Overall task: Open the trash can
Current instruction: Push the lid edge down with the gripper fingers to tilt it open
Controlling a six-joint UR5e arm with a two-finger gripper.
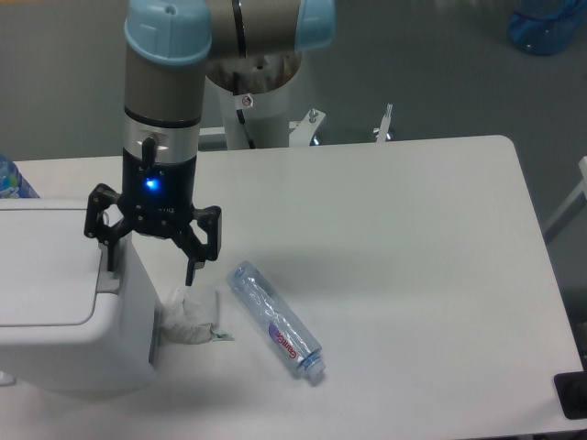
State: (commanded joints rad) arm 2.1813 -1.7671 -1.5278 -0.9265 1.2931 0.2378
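The trash can (64,302) is a large white box-shaped bin at the left edge of the table, with a flat recessed lid (41,266) that lies shut and a grey push tab (109,282) at its right rim. My gripper (151,268) points down over the bin's right edge, with its fingers spread wide open. The left fingertip (111,261) hangs just above the push tab. The right fingertip (192,272) hangs off the bin's side, above a crumpled white paper. It holds nothing.
A crumpled white paper (190,316) lies against the bin's right side. A clear plastic bottle (274,320) lies on its side right of it. The white table (394,257) stretches to the right. The arm's base (252,101) stands behind the table.
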